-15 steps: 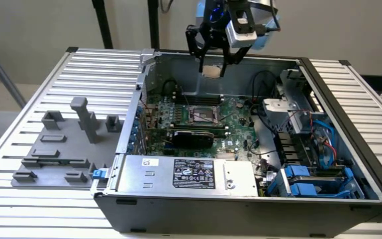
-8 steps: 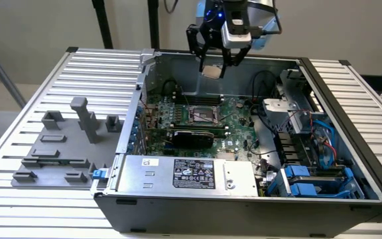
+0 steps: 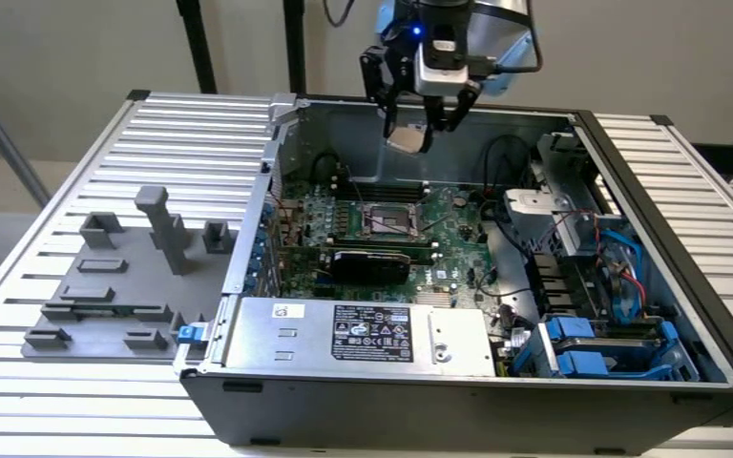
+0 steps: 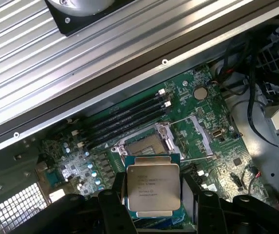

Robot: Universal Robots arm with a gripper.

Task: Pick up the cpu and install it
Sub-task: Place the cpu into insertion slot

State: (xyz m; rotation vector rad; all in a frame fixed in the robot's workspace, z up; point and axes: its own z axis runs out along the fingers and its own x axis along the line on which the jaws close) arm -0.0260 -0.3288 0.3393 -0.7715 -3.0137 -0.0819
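The pick-up looks done, and the carrying part of the install is in hand. The gripper (image 3: 412,132) is clamped on the cpu (image 4: 153,187), with one finger on each of two opposite edges and the silvery top facing the wrist camera. It hangs in the air over the open computer case (image 3: 469,420), close to the wall farthest from the exterior camera and well above the motherboard (image 3: 450,215).

The socket (image 4: 147,145) lies uncovered below it (its metal frame seems folded open). I judge that seating calls for a straight descent, with the chip flat, its edges parallel to the socket's edges, and no force. Room above the socket is free. The memory modules (image 4: 129,114) stand just beside one side of it, and black cables (image 4: 250,105) run along another side of the board.
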